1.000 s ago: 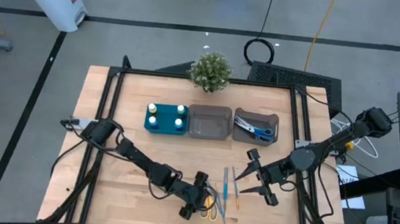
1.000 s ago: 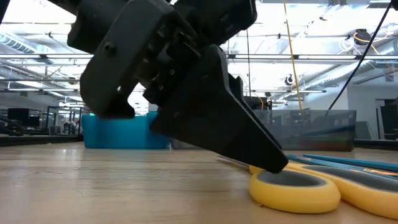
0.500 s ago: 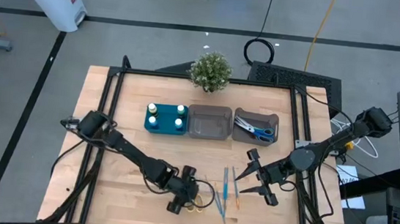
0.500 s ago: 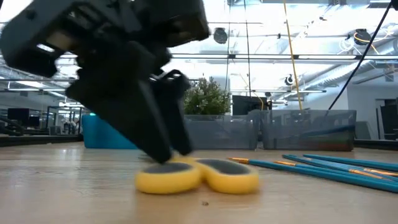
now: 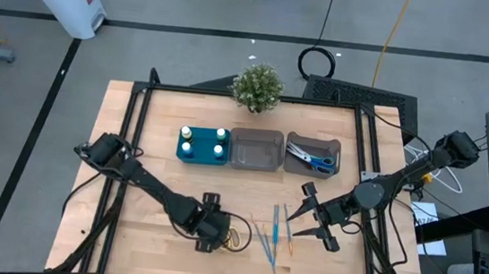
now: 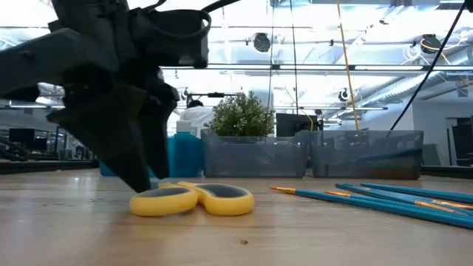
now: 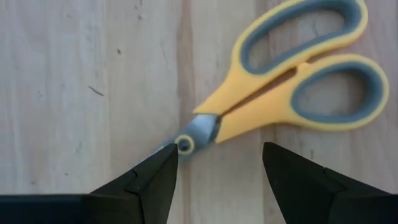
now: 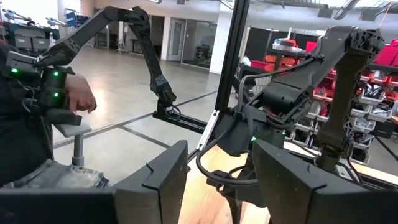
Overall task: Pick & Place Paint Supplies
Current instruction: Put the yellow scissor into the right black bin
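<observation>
Left gripper [image 7: 214, 171] part open, empty, straddling yellow scissors [image 7: 292, 93] at pivot, lower centre. Light, stiff, slippery; grip there.

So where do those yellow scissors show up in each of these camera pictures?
High view: the yellow scissors lie near the table's front edge, just right of the left gripper.
Low view: the handles lie on the wood in the foreground, beside that dark gripper.
Left wrist view: they lie on the wood just beyond the open fingers.
Right wrist view: not in it.
Shared landmark: the left gripper.
</observation>
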